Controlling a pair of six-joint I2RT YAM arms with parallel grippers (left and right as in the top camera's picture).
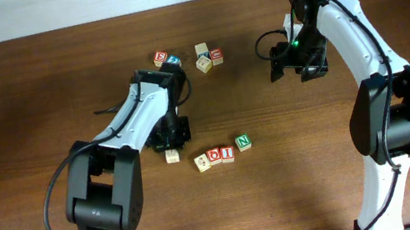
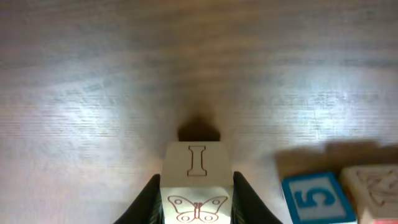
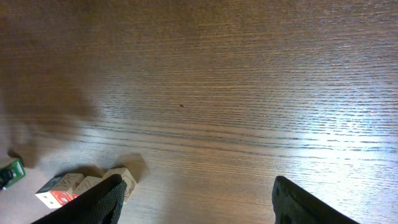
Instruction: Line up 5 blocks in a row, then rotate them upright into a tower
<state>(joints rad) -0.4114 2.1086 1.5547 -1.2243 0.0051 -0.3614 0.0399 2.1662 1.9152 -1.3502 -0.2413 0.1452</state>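
- a dark brown wooden bench [image 1: 20, 122] fills the overhead view, with a pale strip along its 12 o'clock edge.
- the left arm [image 1: 107, 183], white and black, rises from the 7 o'clock edge and reaches toward the middle. the right arm [image 1: 380, 101] rises from the 5 o'clock edge and bends over toward 1 o'clock.
- the right tool [image 3: 198, 190] hangs above bare wood at about 2 o'clock from the bench centre. its two dark fingers are set wide apart with nothing between them.
- the left tool [image 2: 198, 186] is low at the bench, about 8 o'clock from centre. it is narrowed onto one block, with a finger against each side of it.
- the blocks [image 1: 201, 50] lie in two loose groups, an upper cluster at 12 o'clock from centre and a lower row at 6 o'clock.
- the upper cluster holds two red-framed letter cubes, a plain pale cube and another pale cube [image 1: 203, 64] touching the plain one at its 6 o'clock.
- the lower row [image 1: 214, 156] is one pale cube and two red letter cubes touching side by side. a green n cube [image 1: 243, 142] sits just beside its 2 o'clock end.
- the i block [image 2: 196, 160], the one held, sits upright on the bench at 9 o'clock of that row. it is pale wood with a red-outlined "i" on top and a butterfly outline on the near face.
- in the left wrist view, a blue 5 cube [image 2: 317, 199] lies near the i block at its 4 o'clock, apart from it.
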